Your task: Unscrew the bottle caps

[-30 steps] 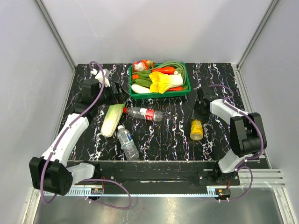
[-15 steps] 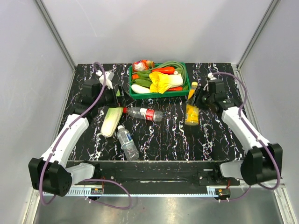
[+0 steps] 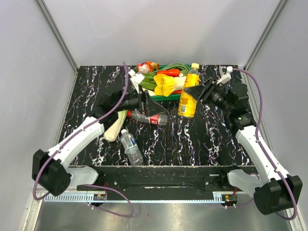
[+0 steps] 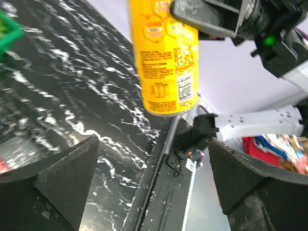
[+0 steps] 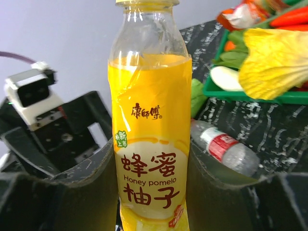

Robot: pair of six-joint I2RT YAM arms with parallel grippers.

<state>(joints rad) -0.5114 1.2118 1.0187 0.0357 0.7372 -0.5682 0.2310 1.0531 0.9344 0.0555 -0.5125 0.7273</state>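
The yellow cap (image 3: pixel 194 66) sits on the yellow bottle (image 3: pixel 186 102); your right gripper (image 3: pixel 191 94) clamps that bottle by its body and holds it upright, off the bench (image 3: pixel 211 139), toward the far edge; your left gripper (image 3: pixel 155 107) stands spread wide just beside it, gripping nothing; the red cap (image 3: pixel 129 113) and white cap (image 3: pixel 122 131) are on bottles lying left of centre.

Lab cell: plain panel walls (image 3: pixel 159 29), aluminium frame (image 3: pixel 58 38), marbled table (image 3: pixel 202 144)
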